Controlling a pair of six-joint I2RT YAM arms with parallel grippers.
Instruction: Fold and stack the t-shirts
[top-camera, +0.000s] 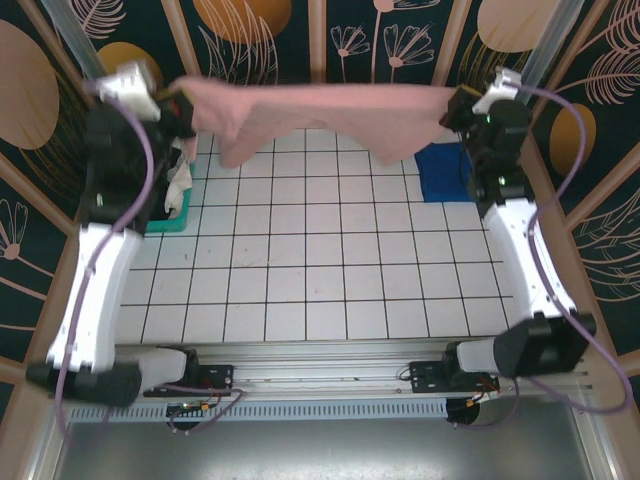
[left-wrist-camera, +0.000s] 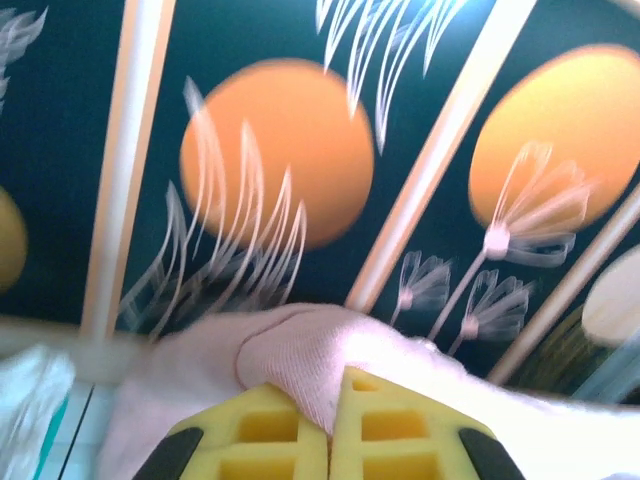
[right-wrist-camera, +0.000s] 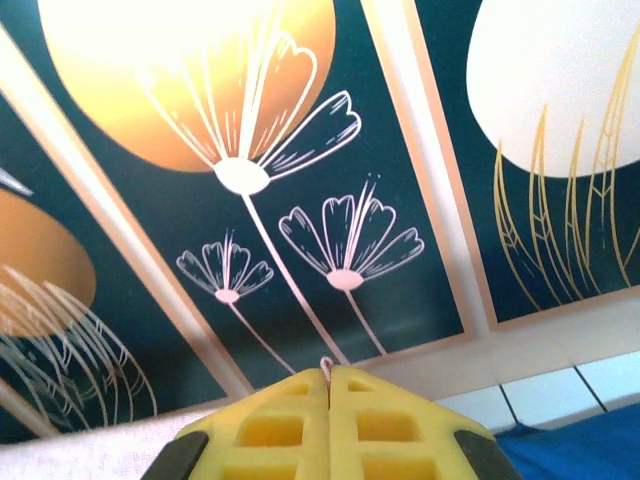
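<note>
A dusty-pink t-shirt (top-camera: 320, 112) hangs stretched in the air across the back of the table, held at both ends. My left gripper (top-camera: 185, 108) is shut on its left end; its yellow fingers (left-wrist-camera: 270, 430) pinch a fold of the pink cloth (left-wrist-camera: 310, 360). My right gripper (top-camera: 455, 108) is shut on the right end, with a sliver of pink cloth (right-wrist-camera: 326, 366) poking out between the yellow fingertips (right-wrist-camera: 285, 425). A folded royal-blue t-shirt (top-camera: 442, 172) lies on the table at the back right, also visible as the blue cloth (right-wrist-camera: 580, 450) under the right wrist.
A teal basket (top-camera: 168, 222) with white cloth (top-camera: 180, 180) in it sits at the back left, partly behind the left arm. The white gridded table (top-camera: 320, 270) stretches below the hanging shirt. Patterned wall panels (top-camera: 340, 40) close the back and sides.
</note>
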